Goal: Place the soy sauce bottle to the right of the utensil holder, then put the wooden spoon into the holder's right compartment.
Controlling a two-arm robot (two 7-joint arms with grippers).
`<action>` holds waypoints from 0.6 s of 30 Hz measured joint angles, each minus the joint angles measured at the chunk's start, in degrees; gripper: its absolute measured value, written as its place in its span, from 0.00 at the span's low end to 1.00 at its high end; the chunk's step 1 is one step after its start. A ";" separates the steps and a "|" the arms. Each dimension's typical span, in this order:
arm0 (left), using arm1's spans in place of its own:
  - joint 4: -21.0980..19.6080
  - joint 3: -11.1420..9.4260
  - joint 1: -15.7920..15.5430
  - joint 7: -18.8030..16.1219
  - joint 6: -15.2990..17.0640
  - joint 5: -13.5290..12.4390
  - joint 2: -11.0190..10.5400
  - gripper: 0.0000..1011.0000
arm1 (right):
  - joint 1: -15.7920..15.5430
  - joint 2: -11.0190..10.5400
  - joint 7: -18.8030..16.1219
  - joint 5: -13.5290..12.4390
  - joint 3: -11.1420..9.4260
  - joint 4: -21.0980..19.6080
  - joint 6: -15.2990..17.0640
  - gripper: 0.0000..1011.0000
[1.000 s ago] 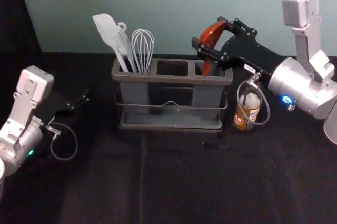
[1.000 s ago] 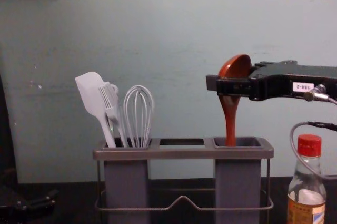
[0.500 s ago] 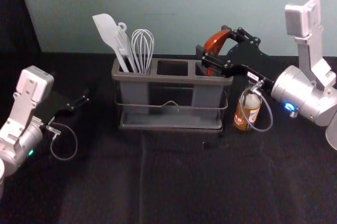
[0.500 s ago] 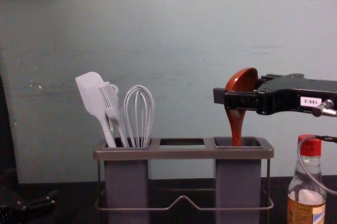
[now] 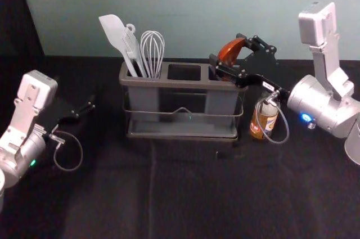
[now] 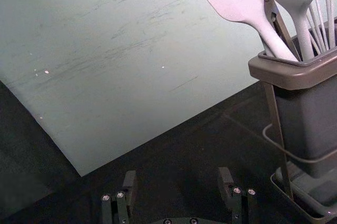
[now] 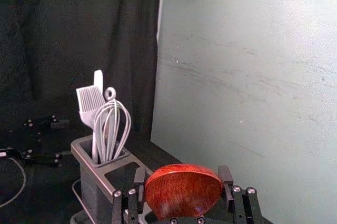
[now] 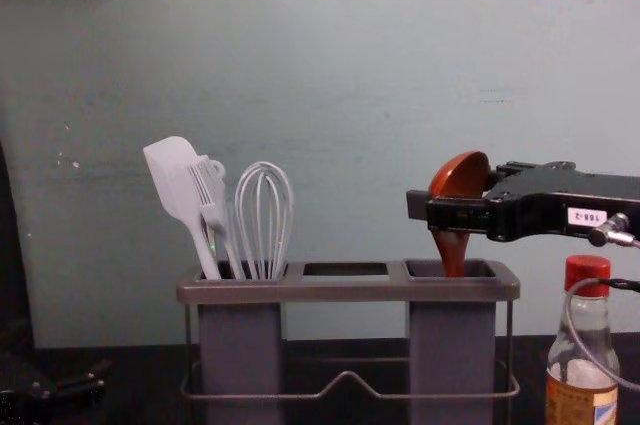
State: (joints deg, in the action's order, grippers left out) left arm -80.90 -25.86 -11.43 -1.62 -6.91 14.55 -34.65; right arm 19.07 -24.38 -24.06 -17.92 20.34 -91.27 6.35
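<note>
My right gripper (image 5: 229, 59) is above the right compartment of the utensil holder (image 5: 180, 84), shut on the wooden spoon (image 5: 230, 51). In the chest view the spoon (image 8: 460, 177) hangs bowl up, its handle end inside the right compartment of the holder (image 8: 350, 291). In the right wrist view the spoon's bowl (image 7: 184, 191) sits between the fingers of the gripper (image 7: 184, 187). The soy sauce bottle (image 8: 583, 365) stands upright to the right of the holder. My left gripper (image 5: 84, 111) stays parked at the left; in its wrist view the gripper (image 6: 177, 182) is open and empty.
A white spatula (image 8: 175, 180), a brush (image 8: 211, 203) and a whisk (image 8: 264, 215) stand in the holder's left compartment. A wall (image 5: 191, 14) rises behind the holder. The right gripper's cable (image 8: 580, 330) hangs in front of the bottle.
My right gripper has come down with the spoon and shifted slightly right, so the handle reaches deeper into the right compartment. The left arm, holder and bottle have stayed put.
</note>
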 joint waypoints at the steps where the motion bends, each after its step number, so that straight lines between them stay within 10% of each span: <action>1: 0.00 0.00 0.00 0.00 0.00 0.00 0.00 0.99 | 0.11 -0.05 0.01 0.02 0.16 0.08 0.06 0.83; 18: 0.00 0.00 0.00 0.00 0.00 0.00 0.00 0.99 | 0.42 -0.01 0.07 0.29 0.54 0.38 0.26 0.83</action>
State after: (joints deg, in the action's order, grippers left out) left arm -80.90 -25.86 -11.43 -1.62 -6.91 14.55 -34.64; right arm 19.49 -24.39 -23.98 -17.63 20.88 -90.89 6.61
